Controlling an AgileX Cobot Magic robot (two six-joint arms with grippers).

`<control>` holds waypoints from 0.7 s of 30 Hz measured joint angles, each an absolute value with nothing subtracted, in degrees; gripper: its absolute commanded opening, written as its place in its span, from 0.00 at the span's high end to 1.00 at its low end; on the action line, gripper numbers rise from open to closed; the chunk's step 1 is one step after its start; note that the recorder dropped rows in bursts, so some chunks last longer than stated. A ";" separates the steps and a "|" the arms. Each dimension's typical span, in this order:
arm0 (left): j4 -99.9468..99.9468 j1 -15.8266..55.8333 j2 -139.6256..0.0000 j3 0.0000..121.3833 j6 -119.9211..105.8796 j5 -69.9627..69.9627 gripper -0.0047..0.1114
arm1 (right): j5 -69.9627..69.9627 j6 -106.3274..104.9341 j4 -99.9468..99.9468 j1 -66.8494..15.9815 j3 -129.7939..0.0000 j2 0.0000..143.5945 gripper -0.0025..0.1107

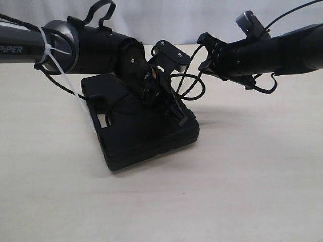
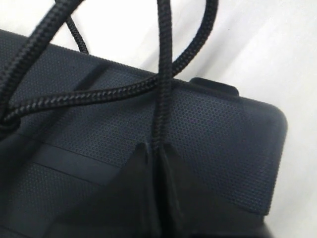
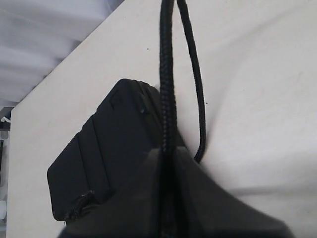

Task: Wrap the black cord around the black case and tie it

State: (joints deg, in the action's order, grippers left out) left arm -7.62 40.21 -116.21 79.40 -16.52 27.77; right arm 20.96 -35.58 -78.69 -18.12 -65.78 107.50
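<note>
Since each arm has a strand pinched, both ends of the job are in hand. The left gripper [image 2: 159, 154] is closed tight on the cord [image 2: 99, 94] low over the lid of the case [image 1: 146, 133]. The right gripper [image 3: 167, 156] is likewise clamped on a strand, raised above and beyond the case's far right corner in the exterior view.

The cord is soft braided rope. It looks light and limp, so it should sag wherever it is not pulled and follow any tug. The weave ought to give the fingers good purchase. It is best held close to the crossing point, so that little slack is left to flop. The case looks rigid and matte. It is probably light enough to slide on the table [image 1: 252, 176] if the cord is drawn sideways, so a pull should go upward or be met by the other arm.

From the left gripper, one strand runs straight out across the lid and over its edge. A second strand crosses it there, lying sideways along the lid. Loose loops rise between the two grippers.

The case lies flat near the middle of the table, lid up, with its handle cutout toward the left arm. Its long axis seems to run from the near edge to the far edge, slightly slanted, though foreshortening leaves that uncertain.
</note>
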 measured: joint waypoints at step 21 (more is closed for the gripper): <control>-6.30 40.21 -116.21 79.40 -16.74 27.98 0.96 | 19.83 -37.25 -68.68 -18.12 -65.78 107.50 0.43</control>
